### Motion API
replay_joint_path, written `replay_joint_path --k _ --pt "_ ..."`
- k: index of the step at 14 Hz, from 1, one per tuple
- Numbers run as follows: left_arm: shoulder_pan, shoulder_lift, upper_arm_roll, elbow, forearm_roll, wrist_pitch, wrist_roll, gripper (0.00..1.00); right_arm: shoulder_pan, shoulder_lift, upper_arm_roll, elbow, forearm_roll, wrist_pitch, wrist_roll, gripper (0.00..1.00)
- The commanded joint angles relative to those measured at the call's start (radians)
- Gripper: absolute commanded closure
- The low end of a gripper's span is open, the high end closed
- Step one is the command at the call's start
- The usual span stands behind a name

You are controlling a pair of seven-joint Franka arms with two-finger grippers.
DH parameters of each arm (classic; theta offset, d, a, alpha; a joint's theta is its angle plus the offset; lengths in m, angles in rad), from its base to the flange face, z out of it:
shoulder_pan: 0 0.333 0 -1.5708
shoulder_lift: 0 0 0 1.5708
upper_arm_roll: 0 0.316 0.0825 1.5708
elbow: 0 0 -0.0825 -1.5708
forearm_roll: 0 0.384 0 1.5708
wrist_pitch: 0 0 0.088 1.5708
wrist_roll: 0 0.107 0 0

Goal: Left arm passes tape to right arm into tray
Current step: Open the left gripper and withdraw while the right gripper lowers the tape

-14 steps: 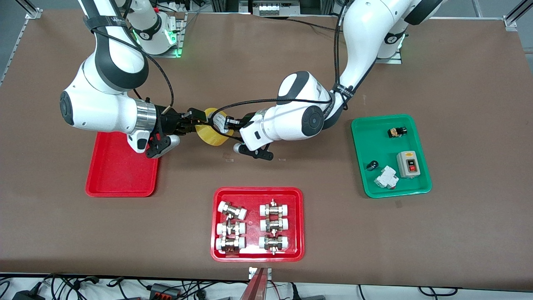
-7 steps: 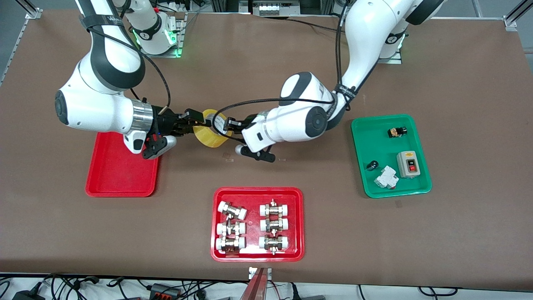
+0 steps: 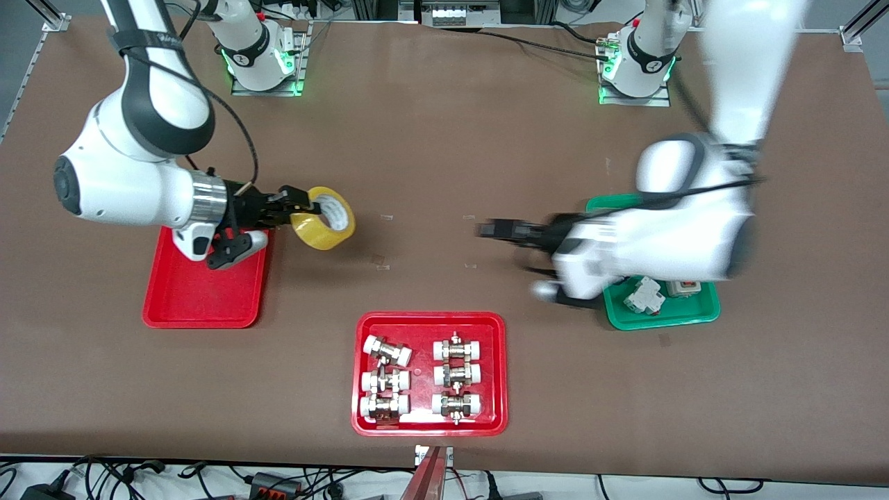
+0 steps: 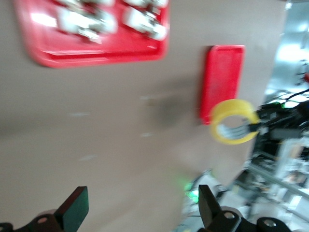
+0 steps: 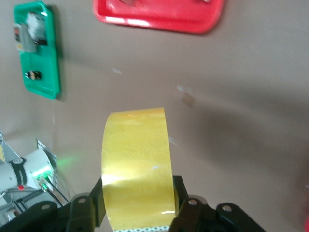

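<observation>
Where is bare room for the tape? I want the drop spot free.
The plain red tray is bare toward the front camera; the right pincer, shut on the tape, hangs beside it. The fittings tray and green tray are crowded. The left pincer, open, is over bare table.

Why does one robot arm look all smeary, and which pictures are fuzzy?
In the front view the left arm is streaked with motion blur over the green tray, while the right gripper holding the tape looks crisp. The left wrist view is blurred all over, the tray with fittings smeared. The right wrist view is fairly sharp, with soft glare on the tape.
</observation>
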Motion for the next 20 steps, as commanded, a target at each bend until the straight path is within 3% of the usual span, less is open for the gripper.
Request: replay_joint_path --k 1,4,6,7,9,12,13,14,15,18,20 --pt "0.116 -0.109 -0.016 -0.027 0.159 -0.115 0.243 0.00 -0.137 0.034 0.008 -0.016 -0.004 -0.089 -0.102 0.85" --pt "0.179 -0.160 -0.002 -0.027 0.213 -0.207 0.307 0.00 -0.289 0.125 0.010 -0.012 -0.003 -0.163 -0.248 0.85" --pt "0.190 -0.179 -0.017 -0.028 0.390 -0.291 0.313 0.00 -0.383 0.182 0.010 -0.005 -0.006 -0.170 -0.366 0.85" --pt "0.189 -0.202 -0.010 -0.028 0.423 -0.354 0.317 0.00 -0.426 0.208 0.010 -0.002 -0.006 -0.170 -0.421 0.85" --pt "0.189 -0.254 -0.002 -0.053 0.438 -0.436 0.296 0.00 -0.478 0.267 0.010 0.021 -0.006 -0.172 -0.490 0.85" --pt "0.178 -0.312 -0.022 -0.112 0.552 -0.504 0.226 0.00 -0.523 0.323 0.010 0.024 0.008 -0.172 -0.572 0.82" --pt "0.170 -0.311 -0.028 -0.113 0.558 -0.499 0.212 0.00 -0.526 0.327 0.011 0.025 0.009 -0.170 -0.573 0.77" --pt "0.166 -0.306 -0.031 -0.103 0.558 -0.499 0.211 0.00 -0.524 0.328 0.011 0.033 0.009 -0.172 -0.573 0.54" --pt "0.165 -0.306 -0.031 -0.100 0.561 -0.504 0.217 0.00 -0.526 0.328 0.011 0.041 0.009 -0.172 -0.575 0.01" --pt "0.179 -0.306 -0.011 -0.096 0.570 -0.502 0.221 0.00 -0.529 0.328 0.010 0.080 0.005 -0.174 -0.604 0.00" --pt "0.190 -0.300 0.021 -0.044 0.567 -0.496 0.214 0.00 -0.527 0.326 0.010 0.103 -0.004 -0.174 -0.606 0.00"
